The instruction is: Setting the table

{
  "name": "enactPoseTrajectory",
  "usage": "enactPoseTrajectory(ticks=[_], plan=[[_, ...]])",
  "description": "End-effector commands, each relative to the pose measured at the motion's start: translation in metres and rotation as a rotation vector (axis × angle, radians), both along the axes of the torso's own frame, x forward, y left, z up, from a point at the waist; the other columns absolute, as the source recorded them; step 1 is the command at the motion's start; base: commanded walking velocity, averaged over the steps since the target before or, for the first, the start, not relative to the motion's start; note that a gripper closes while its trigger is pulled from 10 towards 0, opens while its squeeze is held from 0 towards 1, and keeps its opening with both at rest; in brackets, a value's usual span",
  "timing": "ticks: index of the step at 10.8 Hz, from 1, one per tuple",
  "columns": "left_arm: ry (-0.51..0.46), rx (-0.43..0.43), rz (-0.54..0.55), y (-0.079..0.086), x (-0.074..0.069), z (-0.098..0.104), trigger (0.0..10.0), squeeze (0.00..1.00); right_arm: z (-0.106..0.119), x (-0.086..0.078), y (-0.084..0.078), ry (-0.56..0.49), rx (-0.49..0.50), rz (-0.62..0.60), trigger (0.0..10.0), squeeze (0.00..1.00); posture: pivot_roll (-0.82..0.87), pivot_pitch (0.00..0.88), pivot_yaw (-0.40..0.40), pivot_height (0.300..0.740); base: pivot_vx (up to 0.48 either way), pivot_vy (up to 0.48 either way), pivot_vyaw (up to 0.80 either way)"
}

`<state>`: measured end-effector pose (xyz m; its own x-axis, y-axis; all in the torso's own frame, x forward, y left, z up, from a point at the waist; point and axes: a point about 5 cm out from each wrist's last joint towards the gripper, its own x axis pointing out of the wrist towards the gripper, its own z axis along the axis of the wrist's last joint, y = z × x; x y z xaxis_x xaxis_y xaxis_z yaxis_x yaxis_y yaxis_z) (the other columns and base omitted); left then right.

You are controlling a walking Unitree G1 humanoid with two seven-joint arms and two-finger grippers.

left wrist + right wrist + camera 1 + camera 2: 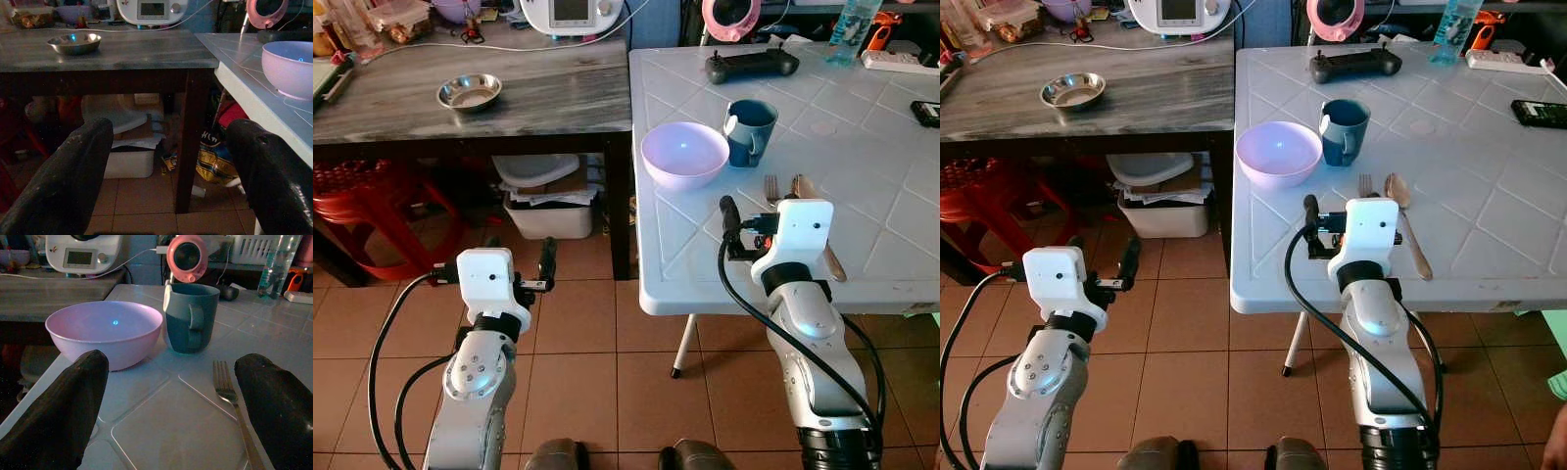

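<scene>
The white plastic table [862,176] stood at the robot's 1 o'clock, carrying a pale pink bowl [684,154] near the middle of its left edge. A blue mug [750,131] stood just beside the bowl, at the bowl's 2 o'clock. A fork [1365,186] and a spoon [1406,223] lay side by side at the bowl's 4 o'clock, handles toward the table's front edge.

The right gripper [171,401] hovered over the front of the table, fingers spread apart and holding nothing, with the bowl and mug ahead of it and the fork close to one finger. The left gripper [168,176] was held over the tiled floor [578,343] at the robot's 10 o'clock, fingers likewise apart and empty.

A dark wooden table [548,93] adjoined the white one at 11 o'clock, bearing a small steel bowl [469,92]. A black controller [752,65] lay at the white table's far side.
</scene>
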<state>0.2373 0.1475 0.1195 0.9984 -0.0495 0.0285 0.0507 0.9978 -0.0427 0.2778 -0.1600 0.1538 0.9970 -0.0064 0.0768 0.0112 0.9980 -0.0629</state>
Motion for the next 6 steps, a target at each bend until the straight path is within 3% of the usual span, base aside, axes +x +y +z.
enactPoseTrajectory(ticks=[1, 2, 3, 4, 5, 6], plan=[[0.030, -0.040, -0.057, 0.032, 0.026, 0.015, 10.0, 0.00, -0.013, 0.041, 0.027, 0.237, 0.104, 0.256, 10.0, 0.00, 0.01, 0.095, 0.047, 0.740, 0.000, 0.000, 0.00], [0.057, -0.045, 0.012, 0.031, 0.005, 0.001, 10.0, 0.00, -0.016, 0.017, 0.018, 0.212, 0.127, 0.141, 10.0, 0.00, 0.01, 0.098, 0.023, 0.740, 0.000, 0.000, 0.00], [0.057, -0.055, 0.032, 0.029, 0.001, -0.002, 10.0, 0.00, -0.010, 0.007, 0.015, 0.158, 0.203, 0.000, 10.0, 0.00, 0.00, 0.099, 0.023, 0.740, 0.000, 0.000, 0.00], [0.059, -0.081, 0.030, 0.025, 0.003, -0.003, 10.0, 0.00, -0.011, 0.004, 0.031, 0.208, 0.369, 0.064, 10.0, 0.00, 0.00, 0.093, 0.030, 0.740, 0.000, 0.000, 0.00], [0.039, -0.060, -0.020, 0.017, 0.008, 0.001, 10.0, 0.00, -0.010, 0.003, 0.036, 0.181, 0.400, 0.112, 10.0, 0.00, 0.00, 0.084, 0.030, 0.740, 0.000, 0.000, 0.00], [0.012, -0.055, -0.025, 0.016, 0.011, 0.006, 10.0, 0.00, -0.008, 0.004, 0.039, 0.164, 0.361, 0.156, 10.0, 0.00, -0.01, 0.077, 0.028, 0.740, 0.000, 0.000, 0.00]])
